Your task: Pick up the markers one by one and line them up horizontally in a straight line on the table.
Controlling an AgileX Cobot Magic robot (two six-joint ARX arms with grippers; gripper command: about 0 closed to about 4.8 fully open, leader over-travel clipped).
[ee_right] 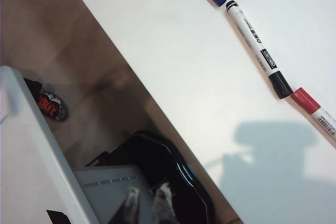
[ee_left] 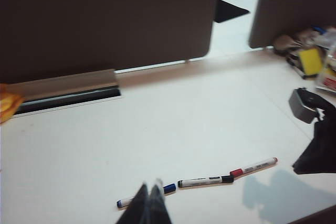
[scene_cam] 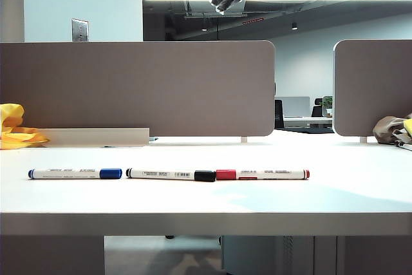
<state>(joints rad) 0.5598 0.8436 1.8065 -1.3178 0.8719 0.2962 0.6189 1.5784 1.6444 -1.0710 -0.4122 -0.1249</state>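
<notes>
Three markers lie end to end in one row on the white table (scene_cam: 206, 204). The blue-capped one (scene_cam: 74, 173) is on the left, the black-capped one (scene_cam: 170, 174) in the middle, the red-capped one (scene_cam: 262, 174) on the right. My left gripper (ee_left: 151, 190) is shut and empty, high above the table (scene_cam: 219, 6); it partly hides the blue marker (ee_left: 169, 188) beside the black (ee_left: 205, 181) and red (ee_left: 253, 166). My right gripper (ee_right: 147, 196) is nearly shut and empty, out past the table's front edge, well above the table top.
Two grey divider panels (scene_cam: 135, 88) (scene_cam: 373, 88) stand along the back. A yellow cloth (scene_cam: 16, 130) lies at the far left and clutter (scene_cam: 394, 130) at the far right. My right arm (ee_left: 315, 145) hangs by the front middle. A black object (ee_right: 168, 171) sits under the table.
</notes>
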